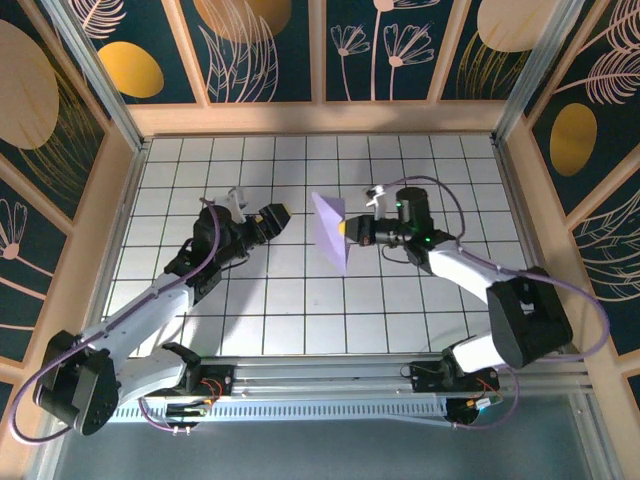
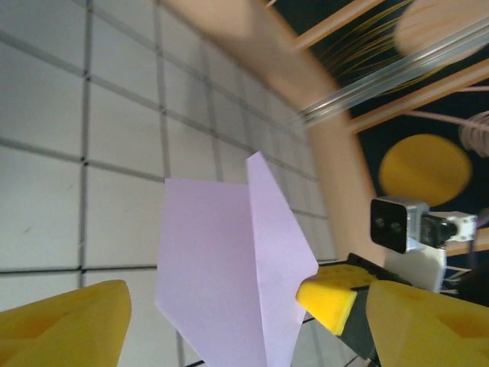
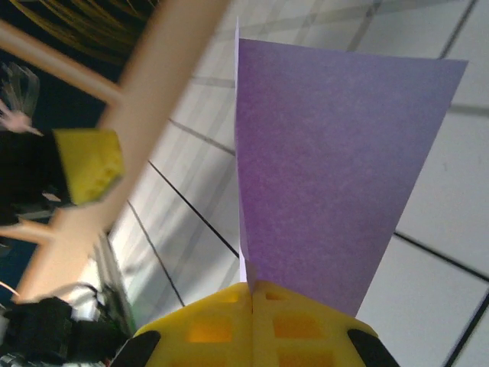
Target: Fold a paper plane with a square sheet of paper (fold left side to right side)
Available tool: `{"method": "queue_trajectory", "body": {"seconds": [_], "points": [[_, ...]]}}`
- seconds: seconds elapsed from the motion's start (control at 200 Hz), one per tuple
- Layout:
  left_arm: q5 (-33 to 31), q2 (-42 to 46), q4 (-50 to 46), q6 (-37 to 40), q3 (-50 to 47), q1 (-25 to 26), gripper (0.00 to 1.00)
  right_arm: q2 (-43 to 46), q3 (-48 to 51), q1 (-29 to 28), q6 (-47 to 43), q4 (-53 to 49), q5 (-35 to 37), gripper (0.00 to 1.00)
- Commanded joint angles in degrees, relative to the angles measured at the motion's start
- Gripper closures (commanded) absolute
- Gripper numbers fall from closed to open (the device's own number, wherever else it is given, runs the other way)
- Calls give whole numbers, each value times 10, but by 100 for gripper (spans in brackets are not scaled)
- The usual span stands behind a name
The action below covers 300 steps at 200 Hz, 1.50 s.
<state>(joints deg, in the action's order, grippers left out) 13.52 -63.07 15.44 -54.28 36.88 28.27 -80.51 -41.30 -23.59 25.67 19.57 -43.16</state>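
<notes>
Your right pincer (image 1: 348, 230) is clamped on the paper plane (image 1: 330, 232), mid-frame; your left pincer (image 1: 272, 218), jaws apart, sits left of it. Pinched at one edge only, the paper plane could sag or slip.

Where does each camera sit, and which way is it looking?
Top external: above and behind the arm bases, looking down at the tiled table; both arms show, left gripper open, right gripper pinching the purple paper.
Left wrist: on the left arm, facing the paper; its own yellow fingers at the bottom corners.
Right wrist: on the right arm, looking along the paper; its shut fingers at the bottom.
Both wrist views share the paper.
</notes>
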Motion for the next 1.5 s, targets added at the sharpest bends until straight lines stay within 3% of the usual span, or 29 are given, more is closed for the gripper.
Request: {"method": "queue_trajectory", "body": {"seconds": [0.0, 0.1, 0.28, 0.516, 0.841, 0.991, 1.321, 1.497], "points": [[36, 24, 98, 1, 2, -4, 17, 30, 33, 33, 99, 151, -79, 100], [76, 19, 142, -9, 9, -4, 18, 43, 52, 49, 171, 251, -107, 100], [146, -21, 191, -30, 26, -3, 29, 46, 46, 45, 226, 298, -126, 100], [175, -69, 230, -43, 33, 15, 37, 53, 20, 5, 190, 218, -120, 100], [174, -106, 231, -40, 46, 35, 42, 28, 4, -33, 206, 238, -116, 100], [172, -110, 227, -39, 49, 39, 52, 18, 0, -42, 212, 246, -116, 100], [153, -104, 221, -40, 46, 39, 89, 20, -10, -41, 199, 213, -105, 100], [150, -101, 228, -45, 47, 41, 96, 47, -12, -25, 187, 180, -92, 78]]}}
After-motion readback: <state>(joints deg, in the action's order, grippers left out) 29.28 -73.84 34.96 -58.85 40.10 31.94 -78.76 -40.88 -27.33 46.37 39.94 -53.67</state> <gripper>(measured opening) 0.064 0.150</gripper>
